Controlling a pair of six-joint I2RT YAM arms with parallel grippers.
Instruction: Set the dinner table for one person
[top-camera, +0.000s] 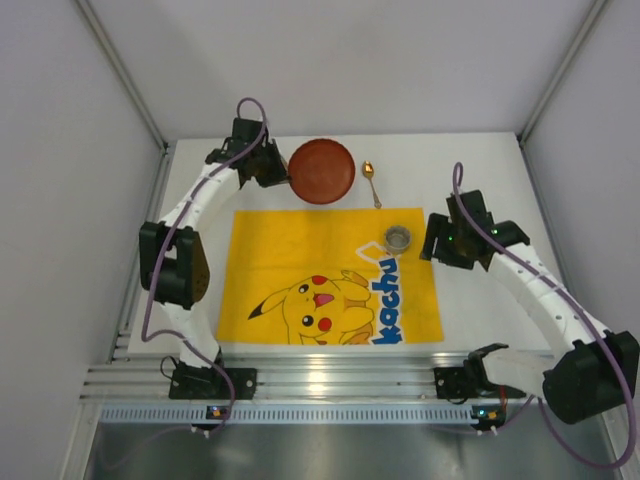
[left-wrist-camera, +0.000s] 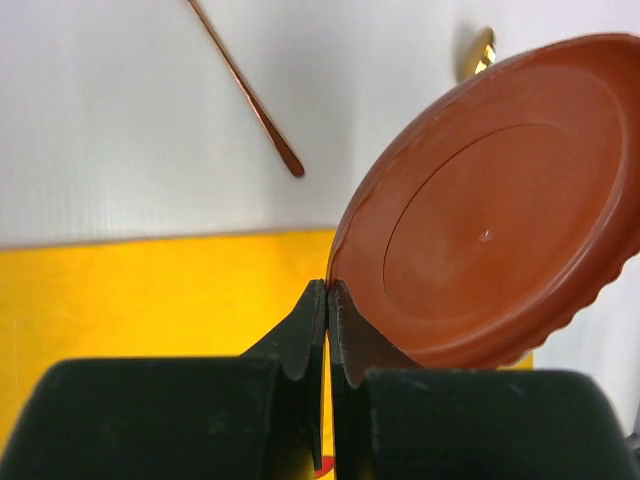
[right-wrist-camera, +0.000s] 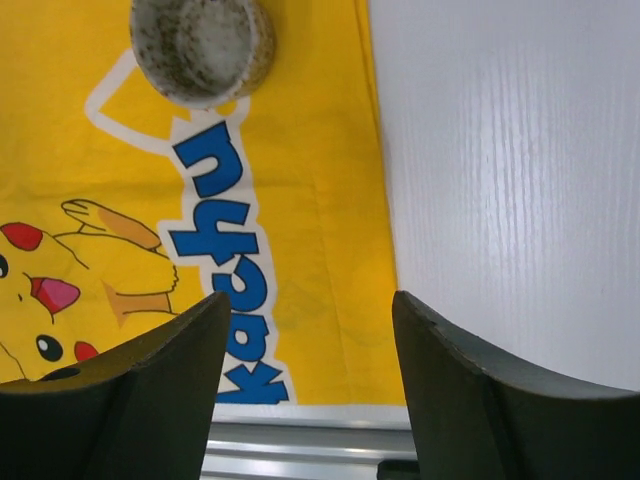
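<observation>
A reddish-brown plate (top-camera: 322, 171) is held above the white dinner table (top-camera: 480, 165) just beyond the yellow Pikachu mat (top-camera: 300, 250). My left gripper (top-camera: 282, 172) is shut on the plate's left rim; in the left wrist view the jaws (left-wrist-camera: 328, 292) pinch the rim and the plate (left-wrist-camera: 500, 230) looks tilted. A gold spoon (top-camera: 371, 183) lies right of the plate; its bowl shows in the left wrist view (left-wrist-camera: 245, 95). A speckled cup (top-camera: 398, 238) stands on the mat's right part. My right gripper (top-camera: 433, 240) is open and empty, just right of the cup (right-wrist-camera: 200, 45).
The mat (right-wrist-camera: 310, 200) covers the table's middle; bare white tabletop (right-wrist-camera: 500, 180) lies to its right. The ribbed aluminium rail (top-camera: 320, 380) runs along the near edge, with both arm bases on it. Grey walls enclose the left, right and back.
</observation>
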